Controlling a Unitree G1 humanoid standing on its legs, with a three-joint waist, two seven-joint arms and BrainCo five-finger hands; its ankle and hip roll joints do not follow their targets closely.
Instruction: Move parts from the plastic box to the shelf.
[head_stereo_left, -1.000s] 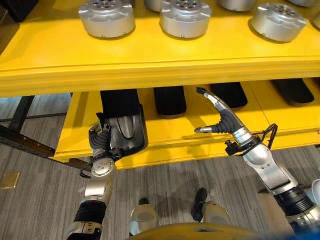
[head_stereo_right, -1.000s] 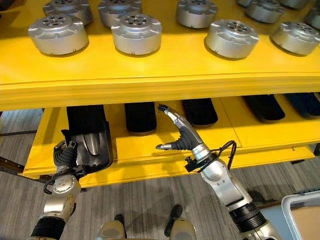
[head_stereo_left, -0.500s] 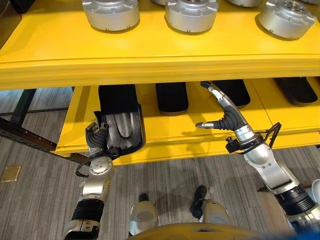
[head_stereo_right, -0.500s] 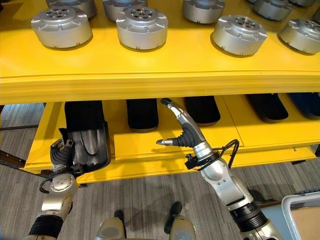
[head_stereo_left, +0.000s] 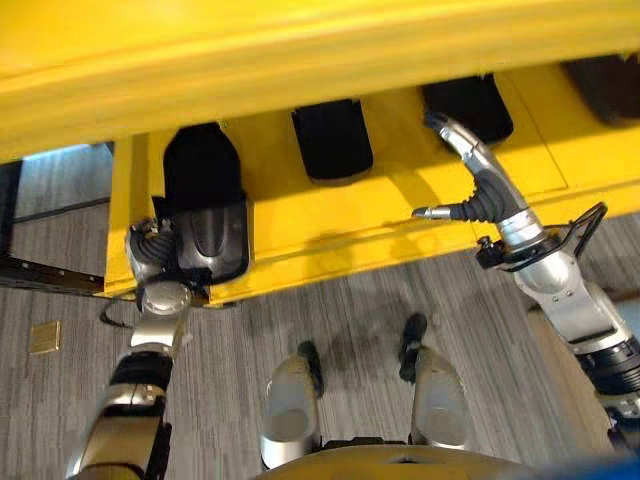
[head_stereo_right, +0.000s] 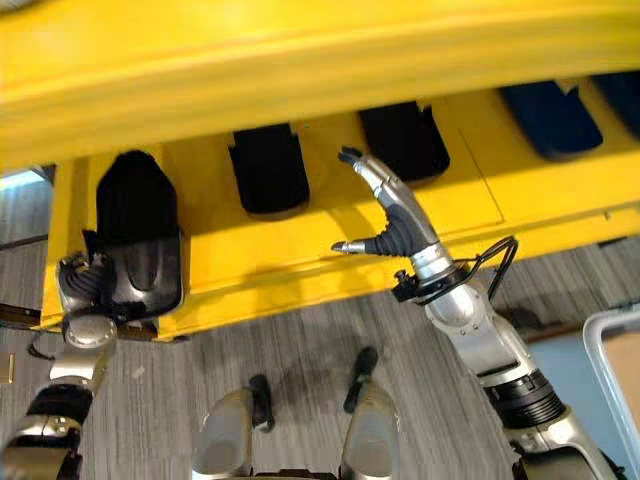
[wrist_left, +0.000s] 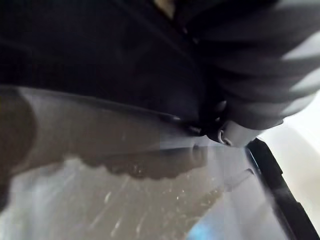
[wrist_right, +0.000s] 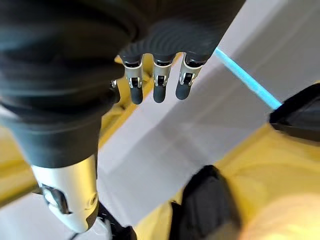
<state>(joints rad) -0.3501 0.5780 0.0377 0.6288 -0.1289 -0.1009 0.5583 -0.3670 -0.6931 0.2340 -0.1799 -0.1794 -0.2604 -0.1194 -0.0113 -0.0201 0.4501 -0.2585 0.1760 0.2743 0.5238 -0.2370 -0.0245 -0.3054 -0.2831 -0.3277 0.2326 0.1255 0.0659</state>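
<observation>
Since a second ago the camera has tipped downward, so the silver round parts on the upper shelf board have slid out of view, and the black part that was sticking out past the shelf lip at the robot's left has been pushed further in. That black part (head_stereo_left: 208, 235) is now over the lower yellow shelf (head_stereo_left: 390, 215), near the shelf's left end, its near edge close to the front lip.

The left hand (head_stereo_left: 152, 258) is sitting at the near left corner of this part, right against it; from the head views its dark ribbed cover is facing the camera and the fingers are tucked behind, so I cannot tell whether they are gripping the part or just resting on it. In the left wrist view the dark cover is pressing close to a dark surface and nothing of the fingers is readable.

The right hand (head_stereo_right: 392, 218) is hovering open above the shelf, well to the right of the left one, fingers stretched straight toward the back and the thumb (head_stereo_right: 352, 246) sticking out sideways. It is holding nothing. The right wrist view is showing its fingers (wrist_right: 158, 86) straight and free.

Further black parts are lying in a row at the back of the shelf: one (head_stereo_left: 332, 138) just beside the first part's column, another (head_stereo_left: 468, 105) beyond the right hand's fingertips.
</observation>
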